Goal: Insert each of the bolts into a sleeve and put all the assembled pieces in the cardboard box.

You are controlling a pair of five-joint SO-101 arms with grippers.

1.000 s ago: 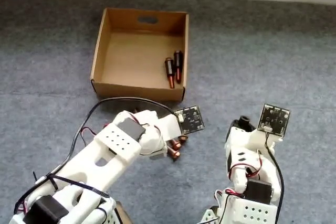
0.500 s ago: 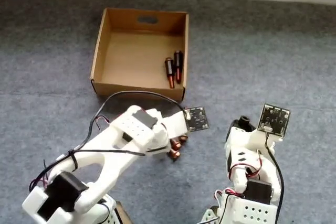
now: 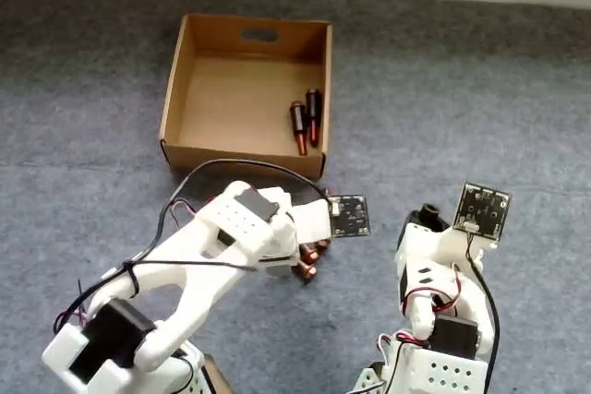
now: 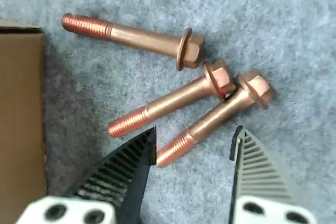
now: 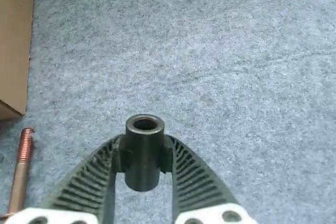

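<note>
**Bolts (image 4: 168, 99) loose under the spread left pincer (image 4: 194, 139); right pincer (image 5: 143, 148) clamped on a sleeve (image 5: 143, 170)**

Three bolts lie on the grey carpet (image 4: 294, 30), a short, nubby pile. Each is copper-coloured metal with a smooth shank, a threaded end and a flanged hex head. The left pincer stands open over them, its two ribbed black fingers (image 4: 128, 163) apart and gripping nothing. The nearest bolt (image 4: 216, 116) lies slantwise, its threaded tip between the two fingertips and its head out beyond them. The middle bolt (image 4: 157, 106) lies just past one fingertip, roughly parallel to the nearest, the two heads close together. The far bolt (image 4: 131, 36) lies well beyond the tips, its head near the middle one's head and its thread pointing away toward the box side.

The right pincer is closed on one sleeve, a short matt black cylinder with a round bore. It is held between the ribbed fingers with its open end past the fingertips. Off to one side of this pincer a copper shank (image 5: 21, 174) lies on the carpet, probably one of the same three.

One cardboard box (image 3: 177, 89), plain brown, open-topped and rectangular with an oval slot in its far wall, sits ahead of both pincers. Two assembled pieces (image 3: 298, 125) lie side by side in it against the wall nearer the right arm. They are dark sleeves with copper ends sticking out.
</note>
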